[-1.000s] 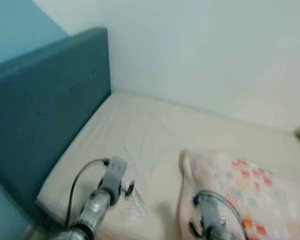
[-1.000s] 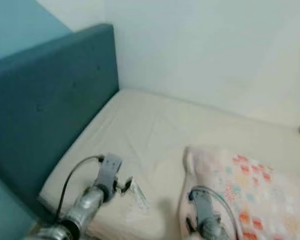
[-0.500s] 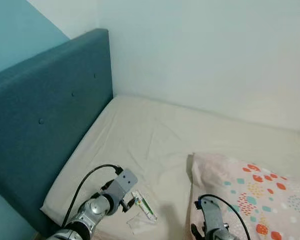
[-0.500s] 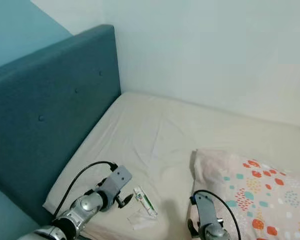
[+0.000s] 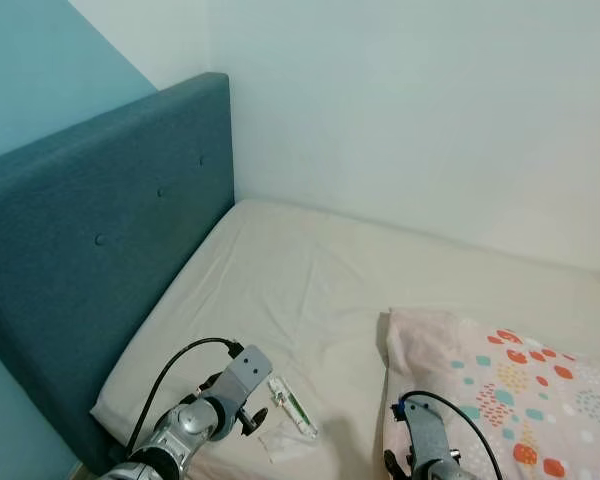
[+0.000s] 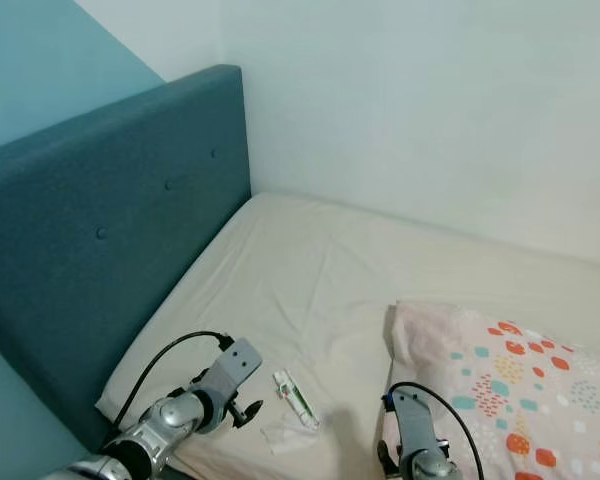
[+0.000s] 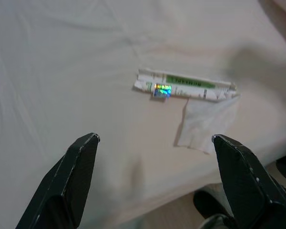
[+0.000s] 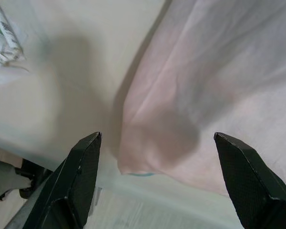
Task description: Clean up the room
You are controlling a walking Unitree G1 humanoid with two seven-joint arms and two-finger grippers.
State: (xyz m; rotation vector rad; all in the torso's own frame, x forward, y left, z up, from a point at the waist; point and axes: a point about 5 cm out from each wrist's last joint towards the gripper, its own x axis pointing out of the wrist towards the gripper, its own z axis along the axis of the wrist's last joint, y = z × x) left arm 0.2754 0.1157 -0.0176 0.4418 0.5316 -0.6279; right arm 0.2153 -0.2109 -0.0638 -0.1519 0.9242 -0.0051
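Two wrappers beside one pillow on the bed.

Both arms silver metal, ribbed cylindrical forearm segments. Left tool: two long black fingers, wedge-shaped, matte, tapering to blunt tips. Grey angular bracket on left wrist, black knob beside it, black cable looping behind. Right tool same; black cable arcs over right wrist, small blue connector.

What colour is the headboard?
Dark teal headboard, clearest in the left eye view.
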